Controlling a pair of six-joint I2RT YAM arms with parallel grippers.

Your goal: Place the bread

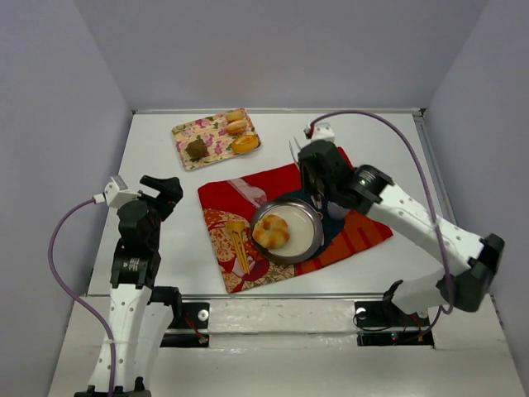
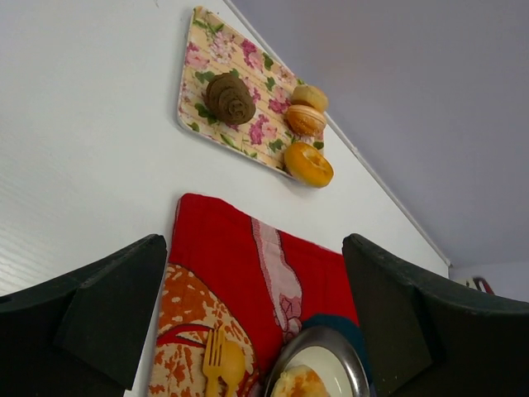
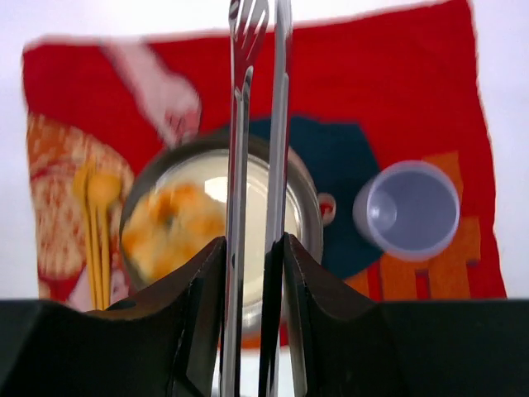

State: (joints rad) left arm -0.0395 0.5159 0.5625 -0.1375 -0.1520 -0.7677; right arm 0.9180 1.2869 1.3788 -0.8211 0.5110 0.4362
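The bread, a lumpy golden roll with pale patches, lies on the left half of a round metal plate on a red patterned cloth. My right gripper hovers over the plate's far side, shut on metal tongs whose tips point away from me. In the right wrist view the tongs run up between the fingers of the right gripper, with the blurred bread below and apart from them. My left gripper is open and empty left of the cloth. The left wrist view shows the left gripper and the bread's edge.
A floral tray at the back holds smooth orange rolls and a dark brown piece. A yellow fork and spoon lie left of the plate. A light purple cup stands right of the plate. Walls close in the table.
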